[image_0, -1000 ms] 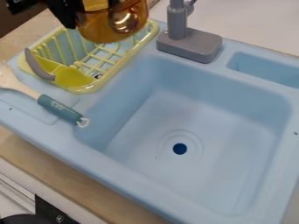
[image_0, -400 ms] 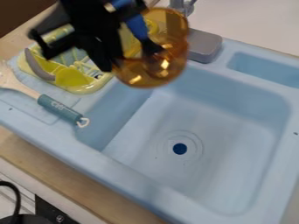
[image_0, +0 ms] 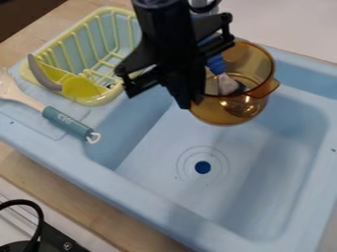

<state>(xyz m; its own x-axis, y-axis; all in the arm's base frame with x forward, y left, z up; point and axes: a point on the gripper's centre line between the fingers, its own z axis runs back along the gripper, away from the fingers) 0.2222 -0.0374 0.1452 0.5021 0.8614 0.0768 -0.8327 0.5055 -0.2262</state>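
Observation:
My black gripper (image_0: 195, 96) hangs over the upper part of the blue sink (image_0: 148, 194), shut on the left side of a see-through amber pot (image_0: 230, 110). The pot is held above the basin, its round opening facing up and a short lug on its right side. A blue piece with a whitish lower end (image_0: 227, 83) shows at the pot's opening; whether it belongs to the gripper or lies in the pot, I cannot tell. Below the pot, the dark drain hole (image_0: 203, 168) is visible in the basin floor.
The yellow-green dish rack (image_0: 69, 27), with a yellow and grey item (image_0: 79, 87) in it, stands at the upper left. A teal-handled utensil (image_0: 67, 123) lies on the sink's left ledge. Behind the gripper, the faucet is mostly hidden. A black cable (image_0: 39, 216) curves at the lower left.
The gripper and amber pot have moved right and down from the dish rack to over the basin. The dish rack is less covered, and a black cable has come into view at the lower left.

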